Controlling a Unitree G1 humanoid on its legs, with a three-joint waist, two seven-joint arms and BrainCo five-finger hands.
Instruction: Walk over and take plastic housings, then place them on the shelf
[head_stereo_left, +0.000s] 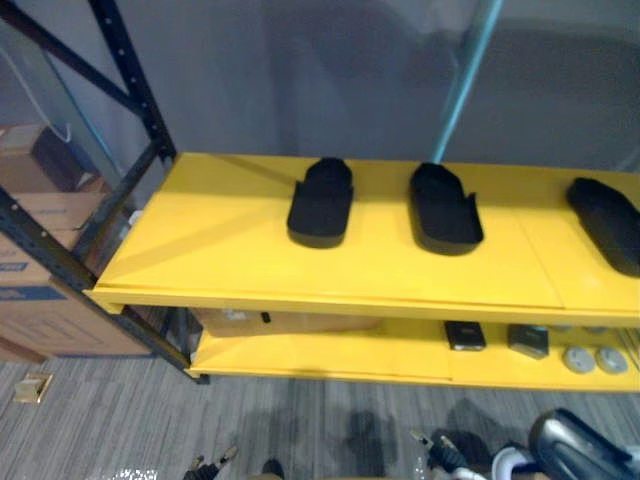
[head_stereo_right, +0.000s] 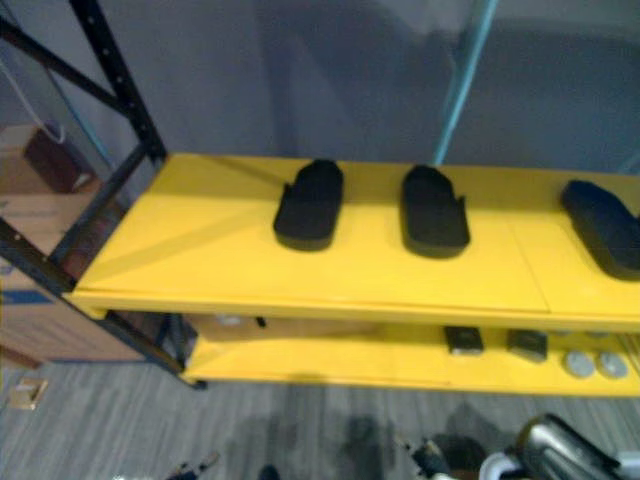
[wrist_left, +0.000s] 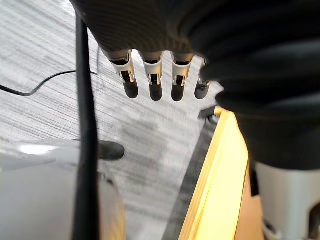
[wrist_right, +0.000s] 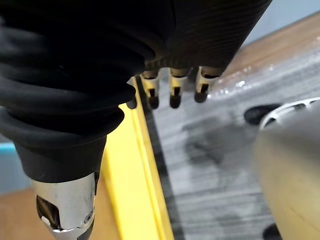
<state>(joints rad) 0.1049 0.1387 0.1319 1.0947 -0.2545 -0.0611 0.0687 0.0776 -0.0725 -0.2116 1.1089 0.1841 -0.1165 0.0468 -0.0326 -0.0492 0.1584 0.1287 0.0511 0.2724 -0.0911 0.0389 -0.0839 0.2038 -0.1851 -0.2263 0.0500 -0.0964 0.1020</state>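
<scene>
Three black plastic housings are laid flat in a row, well apart, on the top board of the yellow shelf. The second housing is found at 3 o'clock of the first. The third housing lies further on at 3 o'clock, where it is cut off by the picture's edge. None is held.

The left hand is hung over the grey floor beside the shelf's edge, its fingers straight and nothing between them. The right hand is held likewise, loose and empty.

The placing is judged done for these three, so fetching is the step in hand. A turn away from the shelf and a walk to wherever further housings are kept would be called for, then fingers curled round one. That supply cannot be seen, so how many remain cannot be told.

Both thumbs are seen coming out of the dark covers. At 6 o'clock of the housings, on the lower board, small dark boxes and grey discs are made out, too small to be named. Cardboard boxes are stacked at 9 o'clock, partly behind the black frame. A teal pole is seen at 12 o'clock of the second housing.
</scene>
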